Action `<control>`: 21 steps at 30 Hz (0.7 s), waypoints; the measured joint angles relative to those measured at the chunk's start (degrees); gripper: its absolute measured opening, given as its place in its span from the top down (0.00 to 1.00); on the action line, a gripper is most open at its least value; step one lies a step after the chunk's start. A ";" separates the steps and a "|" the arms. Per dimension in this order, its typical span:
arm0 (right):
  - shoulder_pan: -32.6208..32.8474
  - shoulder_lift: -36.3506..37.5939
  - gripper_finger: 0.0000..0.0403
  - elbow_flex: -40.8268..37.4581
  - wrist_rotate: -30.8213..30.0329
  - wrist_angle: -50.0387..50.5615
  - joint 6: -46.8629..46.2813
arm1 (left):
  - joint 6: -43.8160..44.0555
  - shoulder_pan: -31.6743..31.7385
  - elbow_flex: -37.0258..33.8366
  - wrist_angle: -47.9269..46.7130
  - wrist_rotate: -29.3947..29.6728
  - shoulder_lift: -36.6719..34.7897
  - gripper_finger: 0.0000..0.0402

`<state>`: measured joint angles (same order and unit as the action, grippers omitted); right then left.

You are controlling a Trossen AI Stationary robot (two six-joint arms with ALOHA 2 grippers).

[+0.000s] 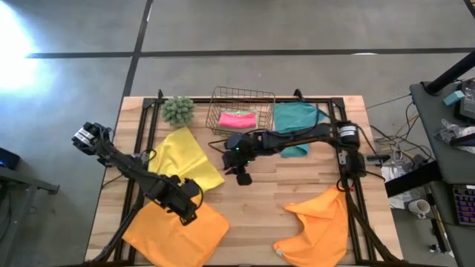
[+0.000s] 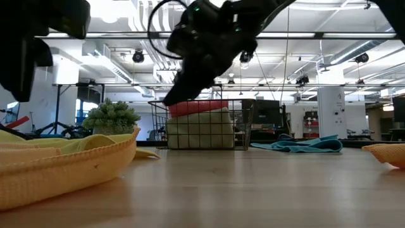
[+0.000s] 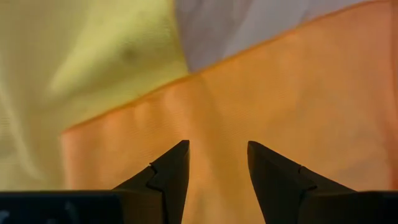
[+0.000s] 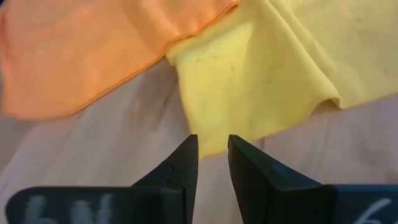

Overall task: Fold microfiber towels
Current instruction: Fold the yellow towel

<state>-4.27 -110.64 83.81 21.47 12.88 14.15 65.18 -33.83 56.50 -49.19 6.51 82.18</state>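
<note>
My right gripper, jaws narrowly parted and empty, nears the crumpled yellow microfiber towel; I'd pinch one corner cleanly. Left gripper hovers part-open, empty, over the flat orange microfiber towel.

Wooden table: towels, basket, perhaps plant.

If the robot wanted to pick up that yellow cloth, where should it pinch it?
Probably at the loose corner of the yellow cloth nearest the middle of the table, coming from above. That corner lies on bare wood, clear of the orange cloth, and the right gripper already points at it with fingers slightly apart.
</note>
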 joint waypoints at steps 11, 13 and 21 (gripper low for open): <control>1.31 -10.26 0.83 10.99 3.03 0.29 -0.87 | 4.60 -4.47 -8.34 16.05 0.02 1.47 0.64; 1.29 -11.85 0.83 12.85 3.00 0.29 -1.48 | 4.62 -4.79 -9.21 16.17 0.01 1.91 0.64; 1.27 -17.32 0.83 17.92 2.98 0.80 -5.32 | 4.98 -4.98 -13.75 24.08 -0.01 2.07 0.64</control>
<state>-3.01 -127.96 101.73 24.45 13.68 8.82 70.16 -38.81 42.75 -25.11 6.50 84.25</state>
